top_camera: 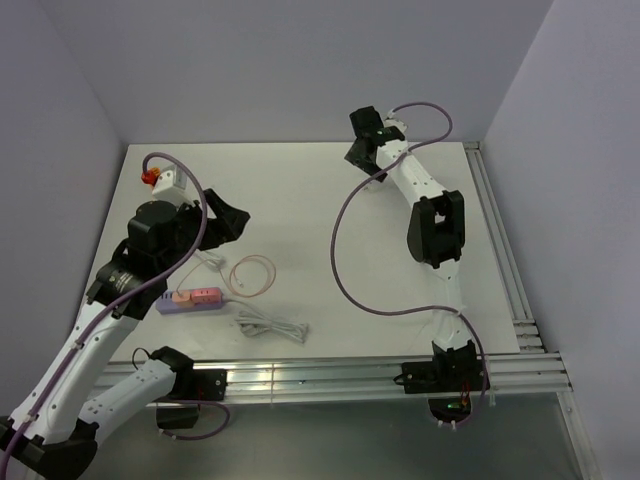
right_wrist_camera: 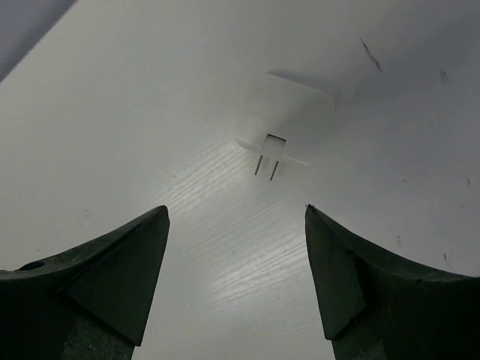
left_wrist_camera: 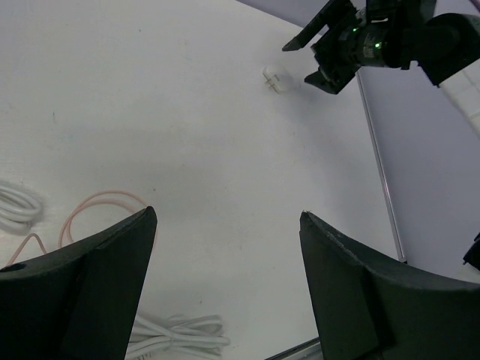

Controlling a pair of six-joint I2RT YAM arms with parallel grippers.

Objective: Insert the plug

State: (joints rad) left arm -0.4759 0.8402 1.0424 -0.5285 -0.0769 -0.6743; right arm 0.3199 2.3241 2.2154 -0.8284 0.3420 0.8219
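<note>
The salmon-pink plug (top_camera: 184, 296) lies against the lilac power strip (top_camera: 168, 307) at the near left of the table. I cannot tell whether its prongs are in. Its thin pale-pink cord (top_camera: 252, 273) loops to the right and also shows in the left wrist view (left_wrist_camera: 97, 198). My left gripper (top_camera: 232, 222) is open and empty above the table, behind and to the right of the strip; its own view (left_wrist_camera: 226, 212) shows bare table between the fingers. My right gripper (top_camera: 356, 142) is open and empty at the far middle (right_wrist_camera: 235, 208).
A white two-prong adapter (right_wrist_camera: 283, 120) lies on the table just ahead of my right gripper and shows in the left wrist view (left_wrist_camera: 274, 79). A coiled white cord (top_camera: 271, 325) lies near the front edge. A metal rail (top_camera: 500, 250) runs along the right side.
</note>
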